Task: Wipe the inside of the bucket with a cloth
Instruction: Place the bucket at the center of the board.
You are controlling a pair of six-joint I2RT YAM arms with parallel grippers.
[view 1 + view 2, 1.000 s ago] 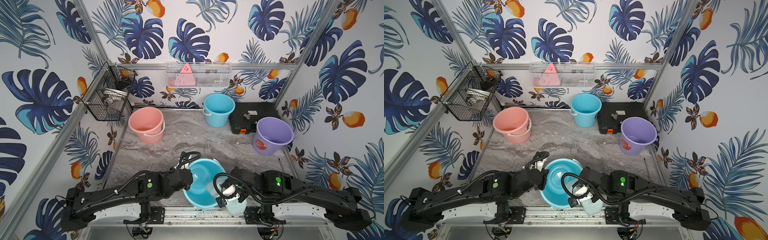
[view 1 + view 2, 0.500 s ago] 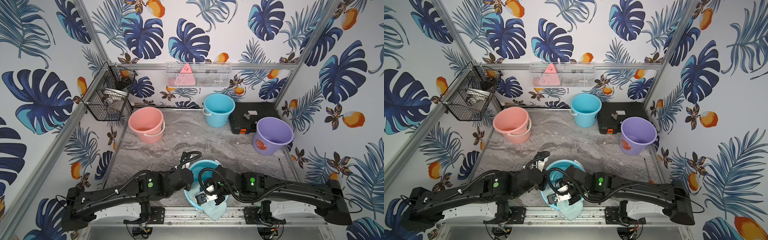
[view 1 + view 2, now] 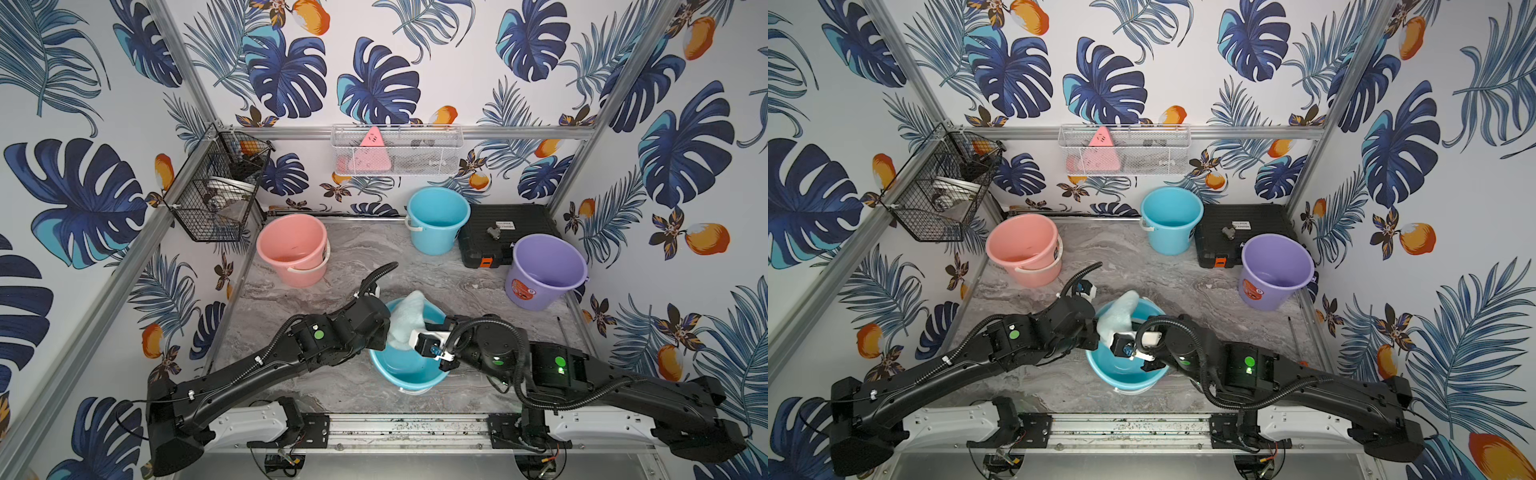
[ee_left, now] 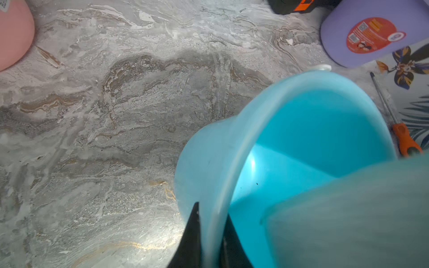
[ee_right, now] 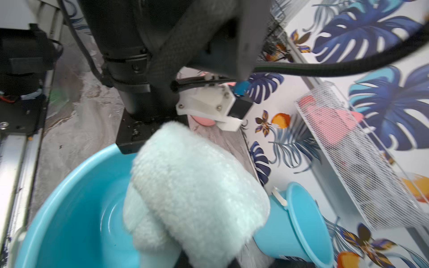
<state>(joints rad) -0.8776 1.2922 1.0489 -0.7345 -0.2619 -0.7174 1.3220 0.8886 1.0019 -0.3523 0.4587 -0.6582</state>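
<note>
Clamping left jaws on the left rim of the blue bucket (image 3: 415,380) standing on the marble surface (image 3: 374,257). Gripping the mint cloth (image 3: 405,320) in closed right jaws, holding it bunched over the bucket's mouth, with one end poking past the far rim.

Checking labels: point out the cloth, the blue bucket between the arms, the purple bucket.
cloth (image 5: 197,190): right wrist view, fluffy middle.
blue bucket (image 3: 395,365): in a top view, bare inside.
purple bucket (image 3: 544,297): in a top view, outer wall.

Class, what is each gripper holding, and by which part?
Left gripper pinches the near blue bucket by its rim; right gripper clamps the cloth near one end.
</note>
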